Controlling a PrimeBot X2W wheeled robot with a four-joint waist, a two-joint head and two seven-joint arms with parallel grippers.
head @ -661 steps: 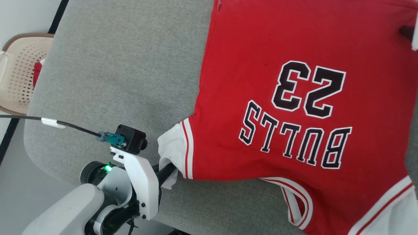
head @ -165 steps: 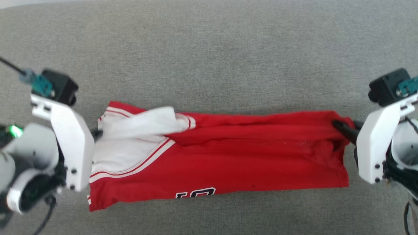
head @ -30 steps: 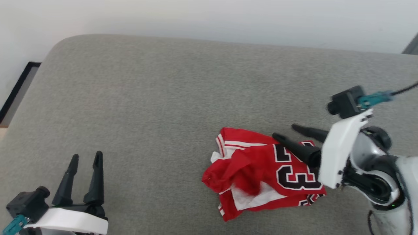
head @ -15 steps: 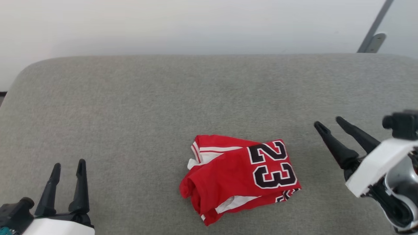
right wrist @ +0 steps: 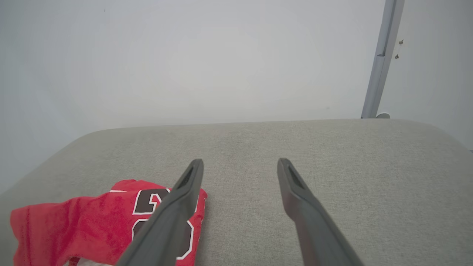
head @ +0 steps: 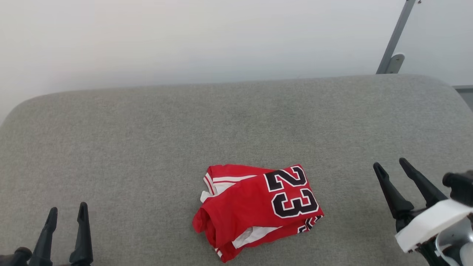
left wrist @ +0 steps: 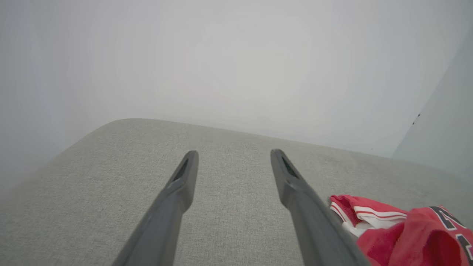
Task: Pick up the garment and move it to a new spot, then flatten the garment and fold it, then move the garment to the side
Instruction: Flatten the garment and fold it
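Garment (head: 258, 207) — folded red bundle, "23" up — lies on grey cushion (head: 147, 140) between left gripper (head: 68, 206) and right gripper (head: 389, 163), touching neither. Both spread wide, empty. Folding looks done; moving aside seems next, needing pinch through all layers.

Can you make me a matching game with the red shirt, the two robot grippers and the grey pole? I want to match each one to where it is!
Things:
1. shirt
2. left gripper
3. right gripper
4. pole

Places, as seen from the head camera:
a. low on the right, fingers apart, holding nothing
b. loosely folded in the middle of the grey cushion, with the 23 on top
c. at the bottom left corner, fingers apart, holding nothing
d. by the wall, past the cushion's far right corner

Right pairs: 1-b, 2-c, 3-a, 4-d
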